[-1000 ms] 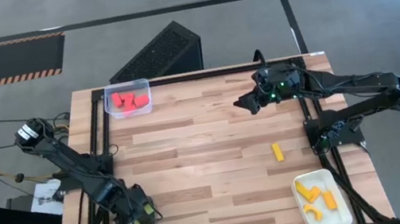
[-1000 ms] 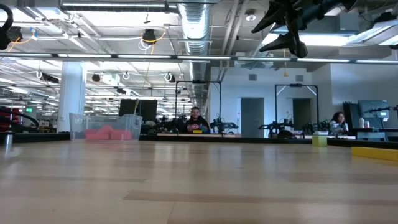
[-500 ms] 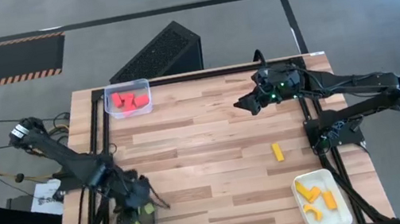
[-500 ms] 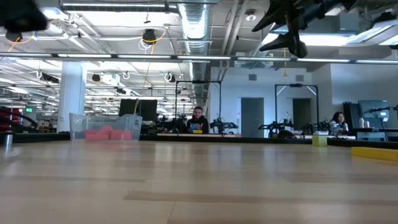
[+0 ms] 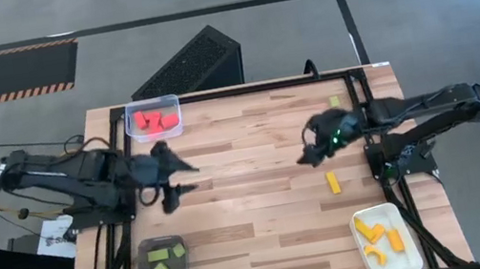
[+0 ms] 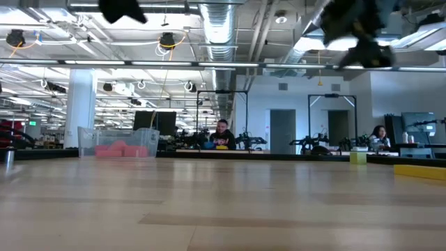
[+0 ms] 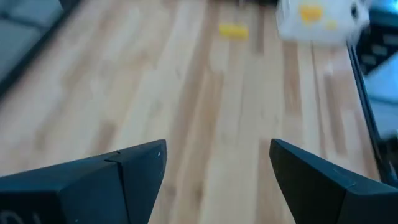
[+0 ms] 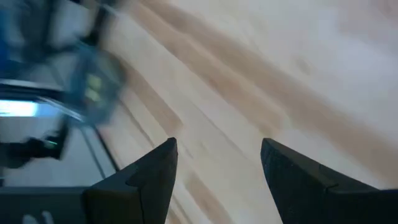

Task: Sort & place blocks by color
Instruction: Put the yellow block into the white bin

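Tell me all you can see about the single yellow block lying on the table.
The yellow block is a small yellow-orange bar lying flat on the bare wooden table, apart from the other blocks. It sits toward the right side, between the right end effector and the white tray. Nothing touches it. It also appears, blurred, in the left wrist view.

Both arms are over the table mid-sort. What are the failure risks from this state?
1. The yellow block lies loose on the table, just beside the right gripper; a slightly off descent could knock it instead of straddling it.
2. A small green block sits at the table's far edge by the frame, where a nudge might push it against the rail.
3. The left gripper is open over mid-table, so if both arms go for the middle, they could cross paths.
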Robot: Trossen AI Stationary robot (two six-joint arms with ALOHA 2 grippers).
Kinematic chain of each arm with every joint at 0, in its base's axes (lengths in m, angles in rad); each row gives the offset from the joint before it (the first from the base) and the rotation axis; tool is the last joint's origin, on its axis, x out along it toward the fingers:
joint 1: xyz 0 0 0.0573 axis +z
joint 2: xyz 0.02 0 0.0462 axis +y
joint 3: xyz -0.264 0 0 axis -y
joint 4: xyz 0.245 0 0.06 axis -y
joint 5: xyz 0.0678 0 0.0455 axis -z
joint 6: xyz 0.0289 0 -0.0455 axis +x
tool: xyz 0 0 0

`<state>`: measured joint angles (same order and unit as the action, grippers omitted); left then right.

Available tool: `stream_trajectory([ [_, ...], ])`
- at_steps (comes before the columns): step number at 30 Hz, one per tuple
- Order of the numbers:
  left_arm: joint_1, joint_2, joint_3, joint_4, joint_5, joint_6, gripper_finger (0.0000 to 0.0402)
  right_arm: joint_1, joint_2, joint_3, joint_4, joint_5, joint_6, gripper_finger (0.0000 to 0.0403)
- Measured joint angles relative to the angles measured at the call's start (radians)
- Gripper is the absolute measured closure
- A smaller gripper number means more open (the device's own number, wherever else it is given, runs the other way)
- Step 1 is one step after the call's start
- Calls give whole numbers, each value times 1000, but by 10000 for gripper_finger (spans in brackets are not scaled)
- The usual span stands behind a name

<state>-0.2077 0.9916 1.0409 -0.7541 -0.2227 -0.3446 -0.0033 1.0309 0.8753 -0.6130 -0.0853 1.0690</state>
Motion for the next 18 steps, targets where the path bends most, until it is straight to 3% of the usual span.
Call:
stream_trajectory([
  [5,115,9,0,179,42,152,136,117,55,0,-268,0,272,148],
  [9,194,11,-1,200,72,233,136,192,138,0,-457,-19,439,148],
  [13,281,6,-2,191,127,266,136,239,224,0,-500,-31,473,148],
  [18,383,7,-57,268,252,299,136,236,328,0,-451,-34,378,148],
])
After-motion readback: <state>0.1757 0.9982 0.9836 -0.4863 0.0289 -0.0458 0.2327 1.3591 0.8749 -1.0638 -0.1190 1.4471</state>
